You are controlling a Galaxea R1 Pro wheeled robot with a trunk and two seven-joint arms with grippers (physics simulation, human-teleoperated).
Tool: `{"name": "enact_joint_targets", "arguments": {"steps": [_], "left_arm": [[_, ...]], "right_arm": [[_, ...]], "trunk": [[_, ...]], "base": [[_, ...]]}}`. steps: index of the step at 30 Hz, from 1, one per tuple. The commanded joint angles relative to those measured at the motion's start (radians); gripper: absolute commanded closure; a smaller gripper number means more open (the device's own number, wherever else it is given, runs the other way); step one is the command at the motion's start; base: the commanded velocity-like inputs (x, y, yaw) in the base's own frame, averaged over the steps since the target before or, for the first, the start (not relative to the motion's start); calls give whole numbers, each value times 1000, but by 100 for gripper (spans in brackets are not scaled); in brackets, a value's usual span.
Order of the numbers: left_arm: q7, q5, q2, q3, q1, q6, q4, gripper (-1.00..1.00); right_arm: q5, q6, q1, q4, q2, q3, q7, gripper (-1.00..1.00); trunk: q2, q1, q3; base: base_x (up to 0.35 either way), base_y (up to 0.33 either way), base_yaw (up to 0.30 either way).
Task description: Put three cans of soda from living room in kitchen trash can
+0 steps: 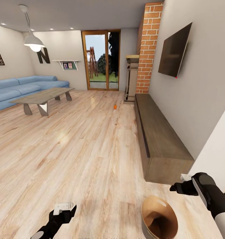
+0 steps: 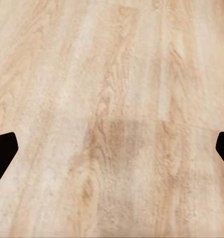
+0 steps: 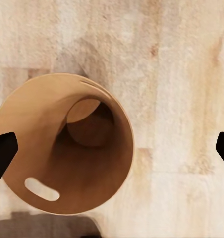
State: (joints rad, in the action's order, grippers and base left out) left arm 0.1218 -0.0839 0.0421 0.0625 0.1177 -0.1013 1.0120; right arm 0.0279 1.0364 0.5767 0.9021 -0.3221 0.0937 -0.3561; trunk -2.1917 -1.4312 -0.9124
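Note:
One bright orange soda can (image 1: 115, 106) stands upright far off on the wood floor, near the fireplace's foot. The trash can (image 1: 159, 217), copper-brown inside, sits on the floor close in front of me at the lower right. My right gripper (image 1: 180, 184) hovers above and just right of it, open and empty. In the right wrist view the trash can (image 3: 42, 114) lies below the open right gripper (image 3: 112, 153), and its inside looks empty. My left gripper (image 1: 67, 208) hangs open over bare floor, as the left wrist view (image 2: 112, 153) confirms. The other cans are out of view.
A long dark low cabinet (image 1: 159, 139) runs along the right wall under the TV (image 1: 175, 51). The brick fireplace (image 1: 149, 49) stands behind it. At the left are a blue sofa (image 1: 23, 86) and a coffee table (image 1: 42, 97). Open wood floor (image 1: 86, 149) lies between.

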Motion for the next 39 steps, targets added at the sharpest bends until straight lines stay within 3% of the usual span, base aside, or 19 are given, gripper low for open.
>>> {"name": "enact_joint_targets", "arguments": {"steps": [1,39], "left_arm": [[1,0,0,0,0,0,-1,-100],[3,1,-1,-4,0,-3,-5,-100]], "right_arm": [[0,0,0,0,-1,0,0,-100],[1,-4,-1,-1,-1,0,0,-100]], "trunk": [[-7,-4,-3],[-273,-150,-122]], "base": [[0,0,0],[0,0,0]]}}
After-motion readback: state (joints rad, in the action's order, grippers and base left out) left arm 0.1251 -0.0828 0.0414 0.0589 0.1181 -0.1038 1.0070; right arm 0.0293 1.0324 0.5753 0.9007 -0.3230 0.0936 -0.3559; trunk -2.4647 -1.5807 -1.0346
